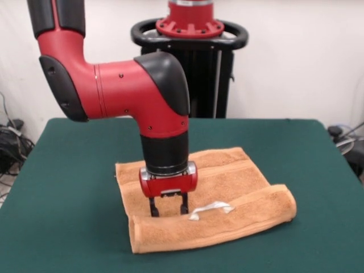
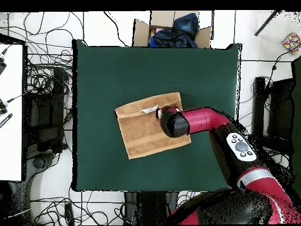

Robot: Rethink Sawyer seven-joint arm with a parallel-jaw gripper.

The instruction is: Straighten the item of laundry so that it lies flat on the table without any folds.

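Where the front view looks across the dark green desk (image 1: 68, 187), the orange-tan towel (image 1: 227, 176) lies near its middle, not flat: the edge nearest the camera is turned back over itself into a long rolled fold (image 1: 227, 223) running from the lower left up toward the right. A small white label (image 1: 210, 209) lies on top of that fold. The red and black arm (image 1: 131, 85) bends down over the towel, and the hand (image 1: 168, 210) hangs straight down just left of the label, at the inner line of the fold. Its two dark fingers (image 1: 154, 207) stand wide apart with a gap between them, tips down on the cloth, with no cloth seen held between them.

From overhead, the towel (image 2: 147, 135) sits a little tilted near the middle of the desk (image 2: 100, 76). The arm (image 2: 203, 120) comes in from the right, and its dark wrist covers the towel's upper right part, hiding the hand. The white label (image 2: 148, 109) shows beside the wrist, along the towel's upper edge.
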